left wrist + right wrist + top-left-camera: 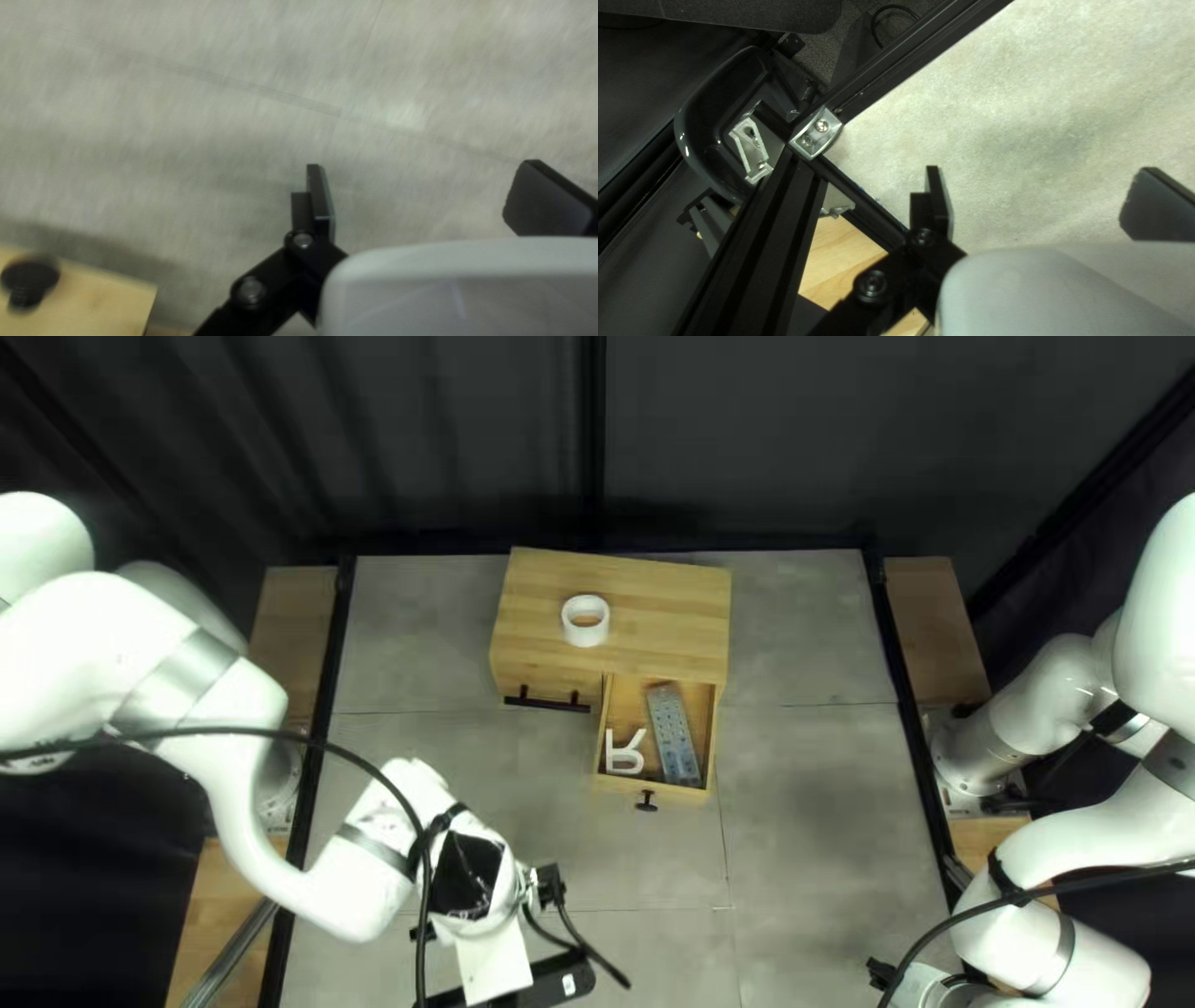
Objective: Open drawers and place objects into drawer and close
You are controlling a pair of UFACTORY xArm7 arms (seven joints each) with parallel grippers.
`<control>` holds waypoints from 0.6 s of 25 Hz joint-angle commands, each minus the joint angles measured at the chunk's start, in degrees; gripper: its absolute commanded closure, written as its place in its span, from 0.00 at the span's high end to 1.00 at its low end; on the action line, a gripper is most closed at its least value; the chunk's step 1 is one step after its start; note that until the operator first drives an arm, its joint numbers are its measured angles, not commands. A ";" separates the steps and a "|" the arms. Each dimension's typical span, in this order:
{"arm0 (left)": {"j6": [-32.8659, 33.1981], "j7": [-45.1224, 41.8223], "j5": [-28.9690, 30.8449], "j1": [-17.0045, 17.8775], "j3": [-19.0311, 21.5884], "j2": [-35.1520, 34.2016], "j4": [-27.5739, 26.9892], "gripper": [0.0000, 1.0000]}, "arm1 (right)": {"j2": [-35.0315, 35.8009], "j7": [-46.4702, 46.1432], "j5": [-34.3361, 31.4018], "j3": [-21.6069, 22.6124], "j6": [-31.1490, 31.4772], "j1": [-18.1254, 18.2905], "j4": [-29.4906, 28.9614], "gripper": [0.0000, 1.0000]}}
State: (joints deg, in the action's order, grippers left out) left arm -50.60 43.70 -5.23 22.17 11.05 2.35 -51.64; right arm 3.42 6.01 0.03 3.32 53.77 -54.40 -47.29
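A wooden cabinet (672, 616) stands at the table's far side. Its right drawer (656, 790) is pulled out and holds a white letter-like piece (619, 754) and a long grey, button-dotted object (674, 737). A white tape roll (585, 621) rests on top. The left drawer (548, 683) is closed. Below the cabinet in the top left view is my left gripper (557, 980); in its wrist view the gripper (430, 199) is open and empty, beside a black knob (29, 280). My right gripper (883, 973), at the bottom right, shows open and empty in its wrist view (1042, 202).
Black rails (915, 722) border the grey table (809, 821) at its sides. A cable crosses over my left arm. In the right wrist view, a metal corner bracket (815, 132) and dark frame bars lie beside the gripper, at the table's corner.
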 commanded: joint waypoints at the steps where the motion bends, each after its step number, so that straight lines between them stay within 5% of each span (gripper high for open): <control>1: 1.56 -1.79 -0.56 0.33 0.27 -0.08 0.90 1.00 | 0.00 0.00 0.00 0.00 0.00 0.00 0.00 1.00; 7: 1.56 -1.79 -0.56 0.33 0.27 -0.08 0.90 1.00 | -0.28 -0.34 -1.37 0.24 0.45 -0.31 0.01 1.00; 15: 1.56 -1.79 -0.56 0.33 0.27 -0.08 0.90 1.00 | -6.91 -14.35 -5.17 -3.48 8.55 3.02 -1.47 1.00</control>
State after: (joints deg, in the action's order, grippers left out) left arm -49.03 41.91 -5.79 22.50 11.32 2.27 -50.74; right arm -0.80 -3.50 -3.88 1.70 59.87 -52.99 -48.62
